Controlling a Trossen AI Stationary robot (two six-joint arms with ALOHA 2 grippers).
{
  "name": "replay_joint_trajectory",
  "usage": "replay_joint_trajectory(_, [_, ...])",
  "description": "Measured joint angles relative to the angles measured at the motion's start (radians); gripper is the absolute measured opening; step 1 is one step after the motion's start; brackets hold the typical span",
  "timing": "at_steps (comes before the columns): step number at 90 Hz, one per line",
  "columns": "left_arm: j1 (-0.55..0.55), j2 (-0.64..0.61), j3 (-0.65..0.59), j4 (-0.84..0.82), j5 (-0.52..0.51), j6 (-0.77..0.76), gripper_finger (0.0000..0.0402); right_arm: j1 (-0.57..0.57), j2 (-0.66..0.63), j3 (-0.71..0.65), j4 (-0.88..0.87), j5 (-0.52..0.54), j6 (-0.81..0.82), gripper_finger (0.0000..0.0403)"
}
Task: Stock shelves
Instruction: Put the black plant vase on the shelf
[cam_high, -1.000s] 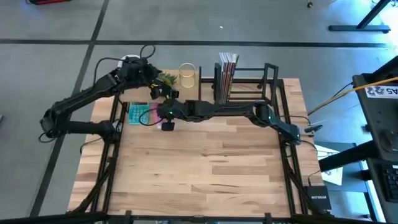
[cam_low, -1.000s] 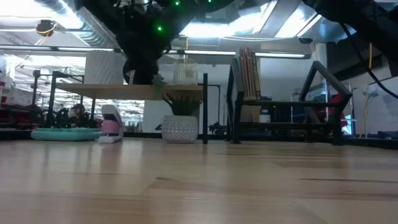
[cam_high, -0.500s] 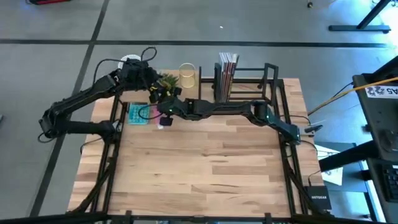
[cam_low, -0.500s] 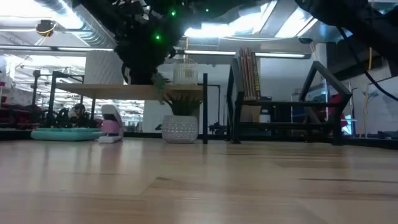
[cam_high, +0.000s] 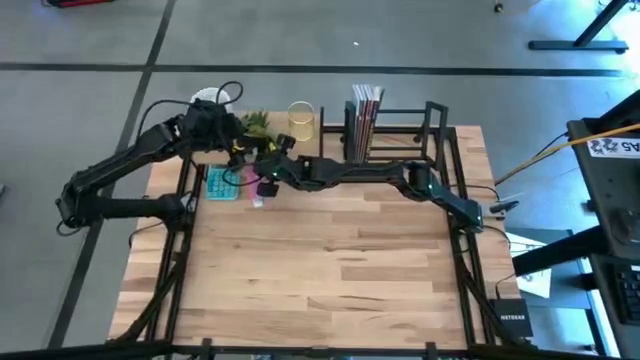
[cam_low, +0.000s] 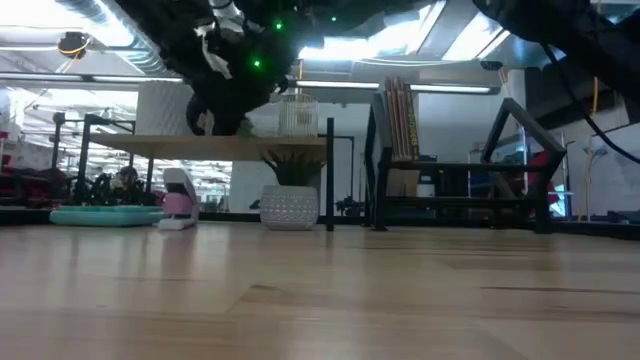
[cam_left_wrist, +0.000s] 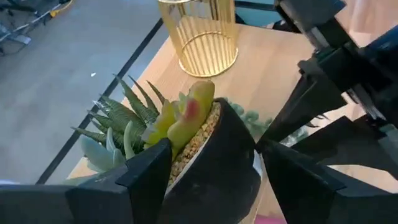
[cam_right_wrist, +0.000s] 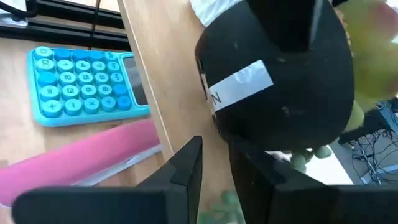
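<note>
Fingers of the left gripper squeeze a black plant pot above the wood shelf. Next, lower it gently. Right gripper waits close by; grip unclear.

Both arms outstretched, left gripper and right gripper meeting, only the right jaws parted.

We see a black pot with a white label, filled with green spiky leaves and one yellow-green leaf blushed red. Behind it stands a gold wire cup — thin vertical bars. On the pale wood tabletop lie a turquoise calculator with round keys and a pink stapler. In the low view, a white dotted planter — green leaves above.
</note>
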Motion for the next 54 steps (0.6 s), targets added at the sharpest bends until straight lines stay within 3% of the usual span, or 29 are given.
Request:
replay_joint_trajectory(31, [-0.022,-0.049,-0.137,0.040,-0.015,-0.027,0.0237,0.000,0.002,-0.002,-0.021,-0.002,-0.001,0.0066])
replay_joint_trajectory(54, [-0.042,-0.077,-0.167,0.062,-0.031,-0.034,0.0237,0.000,0.002,-0.001,-0.030,-0.001,-0.002,0.0066])
